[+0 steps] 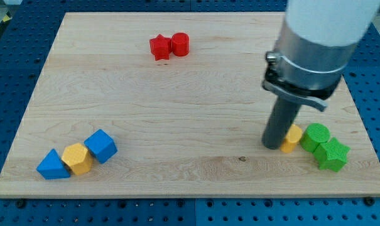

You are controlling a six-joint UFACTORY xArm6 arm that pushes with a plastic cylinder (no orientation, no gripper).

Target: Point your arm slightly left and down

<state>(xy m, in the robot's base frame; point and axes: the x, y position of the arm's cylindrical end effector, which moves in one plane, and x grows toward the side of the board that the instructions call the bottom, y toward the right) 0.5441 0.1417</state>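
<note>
Tip (pixel 273 146) of your rod sits low on the counter's (pixel 177 107) right side, its very end resting at the board surface just left of the small yellow block (pixel 293 139). That yellow block looks to be touching the rod's right side, or all but touching; its shape is partly hidden behind the rod, so you cannot name it. Your tool is a bare rod with nothing to open or close, and it holds nothing.

Beyond the yellow block, toward the view's right, stand the green cylinder (pixel 316 135) and, just below it, the green star (pixel 333 154), the two touching each other.

What matters for your move: left and down from the tip lies bare wood. The nearest blocks in that direction are far off at the view's lower left, where the blue triangle (pixel 53 165), the yellow hexagon (pixel 77 158) and the blue cube (pixel 102 145) sit in a touching row. The red star (pixel 159 47) and red cylinder (pixel 180 44) sit together near the view's top, well away from any down-left path.

So a slight drift left and down should, by the look of it, carry your tip away from the yellow block and toward the bottom edge without meeting anything. Watch only that edge: the tip is already in the lower part of the board.
</note>
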